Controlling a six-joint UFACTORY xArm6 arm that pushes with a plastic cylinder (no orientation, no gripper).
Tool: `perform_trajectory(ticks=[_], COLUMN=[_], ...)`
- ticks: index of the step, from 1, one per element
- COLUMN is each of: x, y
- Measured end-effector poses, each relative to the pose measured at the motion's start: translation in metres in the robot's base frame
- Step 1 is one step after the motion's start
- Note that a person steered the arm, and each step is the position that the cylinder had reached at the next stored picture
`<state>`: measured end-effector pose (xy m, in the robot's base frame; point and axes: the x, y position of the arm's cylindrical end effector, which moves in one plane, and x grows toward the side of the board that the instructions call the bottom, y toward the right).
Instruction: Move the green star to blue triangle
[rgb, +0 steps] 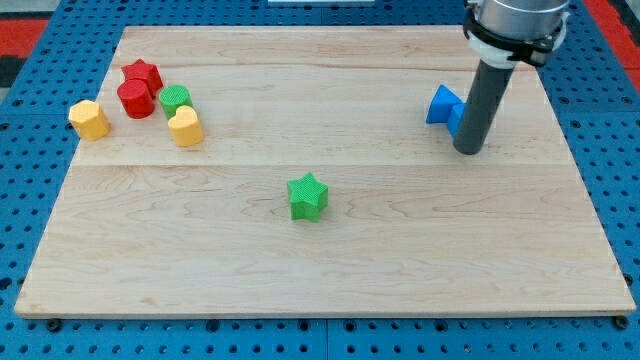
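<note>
No gripper is on this arm, only a dark rod; my tip stands on the worktop at the view's right, touching or just beside the blue block next to the blue triangle. Well apart, near the middle, lies the green star. At the view's left cluster a red star, red cylinder, green cylinder and two yellow blocks.
</note>
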<state>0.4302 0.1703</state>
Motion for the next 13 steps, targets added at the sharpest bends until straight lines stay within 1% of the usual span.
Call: perform_trajectory(ticks=[1, 2, 3, 4, 5, 6, 7, 9, 10, 11, 12, 13], x=[0.050, 0.113, 0.144, 0.142, 0.098, 0.043, 0.020, 0.026, 0.067, 0.081, 0.053, 0.036], y=[0.015, -0.014, -0.124, -0.222, -0.246, -0.226, -0.179, -0.291, -0.289, -0.240, -0.175, -0.104])
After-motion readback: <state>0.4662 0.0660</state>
